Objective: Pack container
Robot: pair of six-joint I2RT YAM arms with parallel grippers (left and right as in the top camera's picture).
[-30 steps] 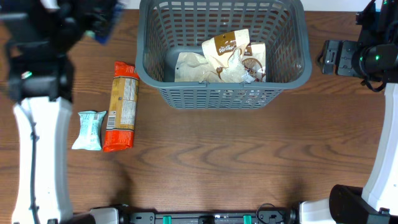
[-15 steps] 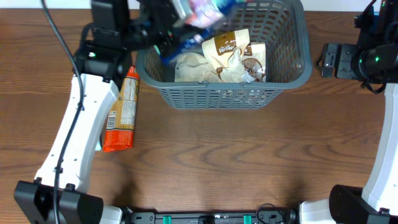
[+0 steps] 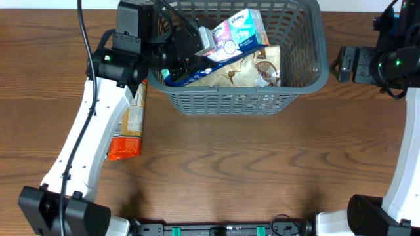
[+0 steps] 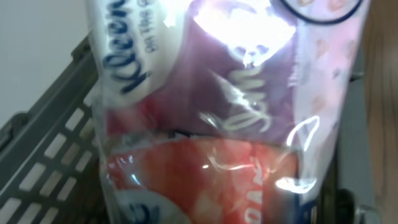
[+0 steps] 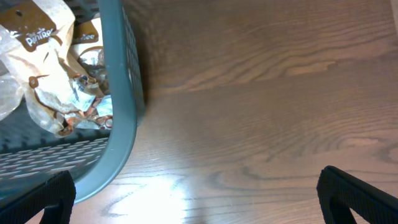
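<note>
reaching from the left side of the table [image 3: 262,170], my left arm crosses above an orange snack packet [image 3: 125,143] that lies flat on the wood just beside the basket's left wall, with its upper part hidden under my arm. my left gripper [image 3: 194,47] sits over the left rim of the basket [image 3: 230,99] and is letting go of one end of a tissue pack [image 3: 231,38]. the pack is tilted, with its far end pointing toward the back right of the basket. in my left wrist view the pack [image 4: 236,93] fills nearly the whole picture, purple above and red below, glossy with glare. it hides my fingers, and the basket's slotted wall [image 4: 43,155] shows behind it at the left.

under the pack, brown and white snack bags [image 3: 252,71] lie on the basket floor toward its right half. the basket stands at the back middle of the table.

farther right, my right gripper [image 3: 346,63] rests just beside the basket's right wall, jaws spread wide and empty. its wrist view shows the basket's rounded corner [image 5: 121,93], the snack bags [image 5: 43,74] inside and bare wood [image 5: 261,93].
</note>
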